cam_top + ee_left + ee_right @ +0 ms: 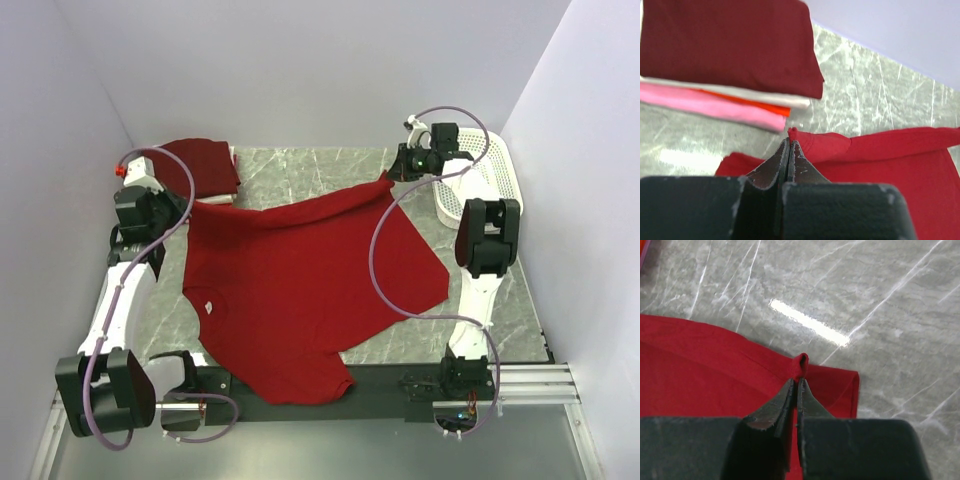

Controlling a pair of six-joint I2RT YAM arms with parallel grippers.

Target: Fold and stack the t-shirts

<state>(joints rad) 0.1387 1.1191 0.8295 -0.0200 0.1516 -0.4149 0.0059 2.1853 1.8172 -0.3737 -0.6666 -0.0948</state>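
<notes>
1. The red t-shirt point(300, 290) lies spread across the middle of the tabletop point(300, 175). Its near part laps onto the dark base rail point(400, 378). The cloth is bright red and lightly rumpled, with a small white neck label point(208, 307) toward the left.
2. Handling: judge the cloth light, limp and apt to sag or slide on the smooth marbled surface. Take hold at hems and corners, and move both grips together so the span stays taut.
3. The left end effector point(790, 145) is closed on a small pinch of red cloth at the shirt's far left edge.
4. The right end effector point(799, 381) is closed on a pinch of hem beside the far right corner.
5. The folded stack point(730, 45) sits at the far left, just beyond your left grip: maroon on top, then white, an orange-red sliver, and pink.
6. The white perforated basket point(490, 180) stands at the far right, apart from the shirt.
</notes>
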